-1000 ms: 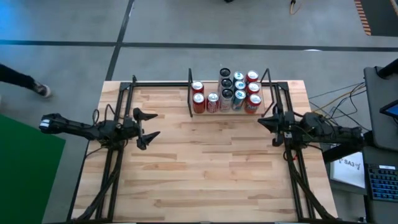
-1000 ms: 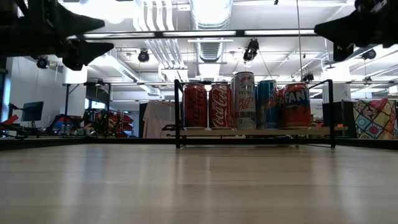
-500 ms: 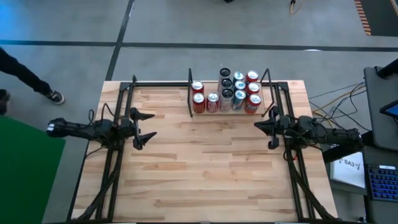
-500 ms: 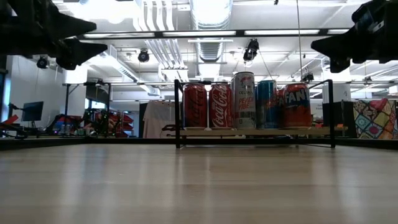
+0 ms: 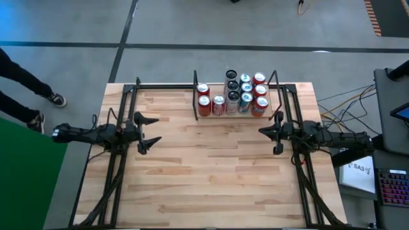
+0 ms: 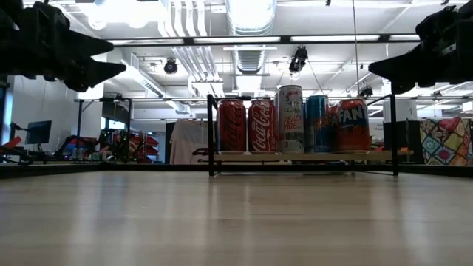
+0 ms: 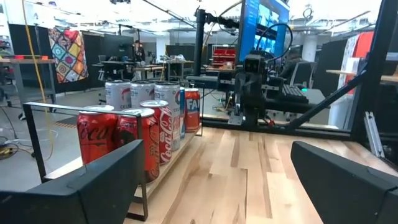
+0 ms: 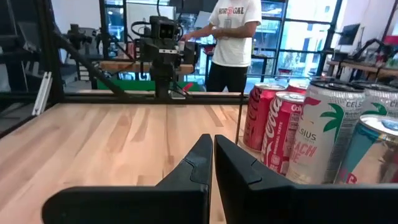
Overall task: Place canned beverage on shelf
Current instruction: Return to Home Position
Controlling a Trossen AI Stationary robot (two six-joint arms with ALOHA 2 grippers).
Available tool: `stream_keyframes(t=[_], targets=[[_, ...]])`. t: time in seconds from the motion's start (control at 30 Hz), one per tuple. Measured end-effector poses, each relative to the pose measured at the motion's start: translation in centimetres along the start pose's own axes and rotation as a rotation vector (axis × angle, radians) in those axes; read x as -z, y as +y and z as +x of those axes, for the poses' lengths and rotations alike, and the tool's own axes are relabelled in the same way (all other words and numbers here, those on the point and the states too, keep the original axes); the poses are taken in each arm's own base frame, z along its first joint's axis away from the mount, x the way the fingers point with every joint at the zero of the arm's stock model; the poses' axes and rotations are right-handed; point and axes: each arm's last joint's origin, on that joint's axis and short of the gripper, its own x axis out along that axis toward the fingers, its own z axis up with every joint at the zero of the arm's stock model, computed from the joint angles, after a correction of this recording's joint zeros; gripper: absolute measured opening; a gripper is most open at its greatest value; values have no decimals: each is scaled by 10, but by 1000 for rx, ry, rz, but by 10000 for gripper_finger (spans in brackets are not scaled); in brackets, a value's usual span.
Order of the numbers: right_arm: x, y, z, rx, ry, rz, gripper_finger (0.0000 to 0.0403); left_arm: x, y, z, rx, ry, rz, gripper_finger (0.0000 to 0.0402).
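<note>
On the shelf (image 6: 303, 157) we read "Coca-Cola" in dark script on the outer and in white script on the inner of the two red cans (image 6: 261, 125) at its left end, as the low view showed it. Just beside them, in the middle of the shelf's front row, the tall white can (image 6: 289, 118) carried "CELSIUS" and "PEACH". The orange can (image 6: 352, 125) at the shelf's right end bore "FANTA". The blue can (image 6: 316, 124) between those two had print we could not make out. Farther back on the shelf, a second white can (image 8: 379, 102) showed "CELS". Well apart from the shelf, a person's white shirt (image 8: 235, 25) carried red lettering we could not read for certain.
</note>
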Motion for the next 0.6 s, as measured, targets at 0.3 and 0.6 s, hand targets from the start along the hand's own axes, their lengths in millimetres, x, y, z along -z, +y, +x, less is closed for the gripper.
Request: stream_keyframes(t=[0.3,0.6], targets=[[5,0,4,-1,63,-145,9,6,6,1,-258,54,-57,389],[7,0,5,0,78,-96,9,10,5,4,-265,111,30,389]])
